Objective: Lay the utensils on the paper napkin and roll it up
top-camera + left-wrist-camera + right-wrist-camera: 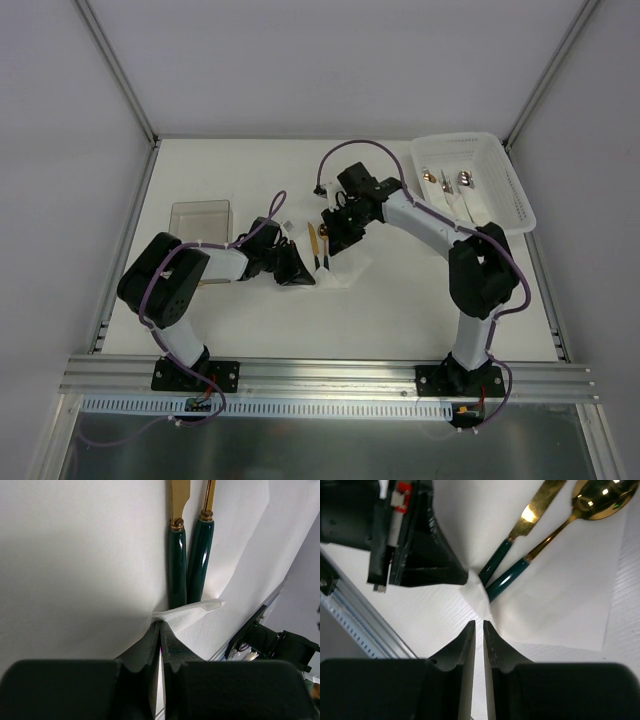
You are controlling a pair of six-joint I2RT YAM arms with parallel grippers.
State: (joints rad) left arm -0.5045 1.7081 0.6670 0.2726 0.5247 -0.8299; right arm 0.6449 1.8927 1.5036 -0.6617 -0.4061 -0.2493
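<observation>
Pinching a raised fold of the white paper napkin [560, 595], the left gripper [160, 625] is clamped at the near, handle ends of the gold, dark-green-handled knife [520, 530] and matching spoon [545, 545]. Its arm lies low. The right gripper [478, 625] hovers alongside, jaws a slit apart and empty, its arm arching in from the right.

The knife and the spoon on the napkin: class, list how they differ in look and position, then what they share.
The knife ends in a flat, narrow blade; the spoon ends in a rounded bowl. The knife's blade runs broad into its handle; the spoon has a thin neck. From above, the knife lies left of the spoon. Both have gold heads and dark green handles, and lie side by side on the napkin.
</observation>
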